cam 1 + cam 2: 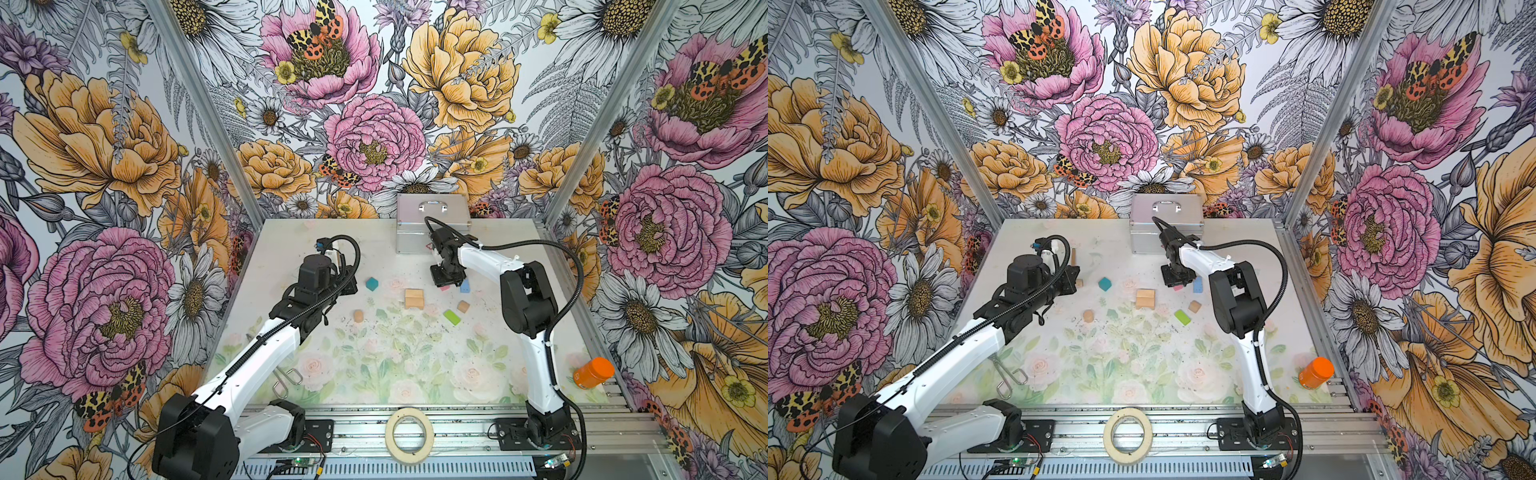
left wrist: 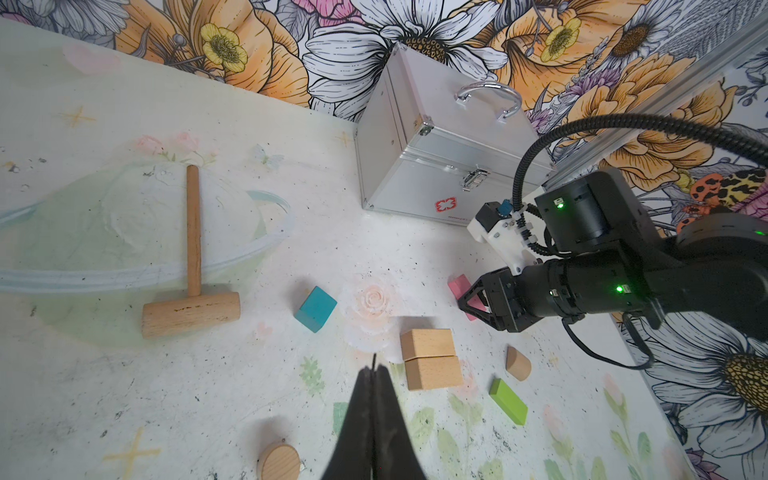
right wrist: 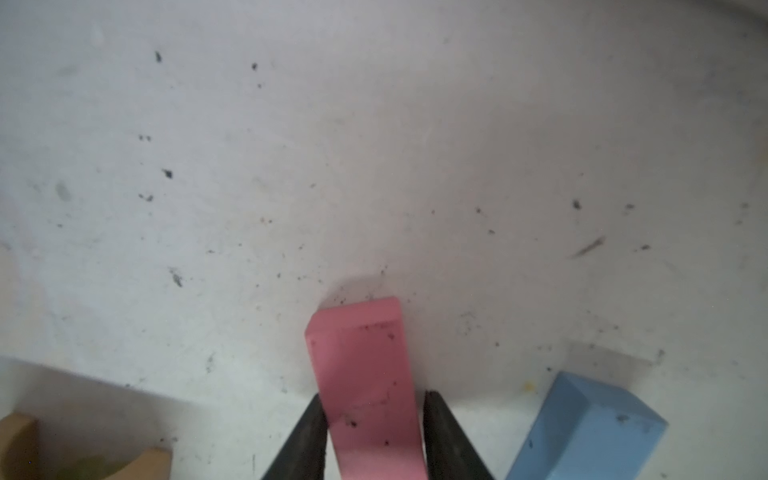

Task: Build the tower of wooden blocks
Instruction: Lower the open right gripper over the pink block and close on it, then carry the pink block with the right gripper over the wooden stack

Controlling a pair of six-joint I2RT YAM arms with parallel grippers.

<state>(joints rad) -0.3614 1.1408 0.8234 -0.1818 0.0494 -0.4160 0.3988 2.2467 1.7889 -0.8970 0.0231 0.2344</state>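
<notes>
Wood blocks [image 1: 1145,299] are lying scattered across the middle of the bench [image 1: 395,257] in both top views. A teal cube [image 1: 372,284] is sitting toward the left, two tan bricks [image 1: 414,299] are resting against each other at the centre, and a tan cylinder [image 1: 358,316] is standing nearer the front left. A green brick [image 1: 451,317] and a small tan block [image 1: 463,306] are lying near each other to the right. The right end effector [image 3: 374,395] is reaching down over the pink block [image 3: 365,374], which is lying flat on the bench near the light blue block [image 3: 582,428]. Its fingers [image 3: 307,440] are flanking the pink block's long sides and appear to be pinching it, though the right wrist view is blurring at the contact. The left end effector [image 2: 375,368] is hanging over the bench near the tan cylinder, its fingers pressed together with nothing between them. A silver case [image 1: 432,224] is standing at the back behind the right arm, a wooden mallet [image 2: 191,286] is lying flat at the far left, an orange bottle [image 1: 592,372] is standing upright by the front right corner, and a roll of tape [image 1: 409,434] is lying on the front rail.
</notes>
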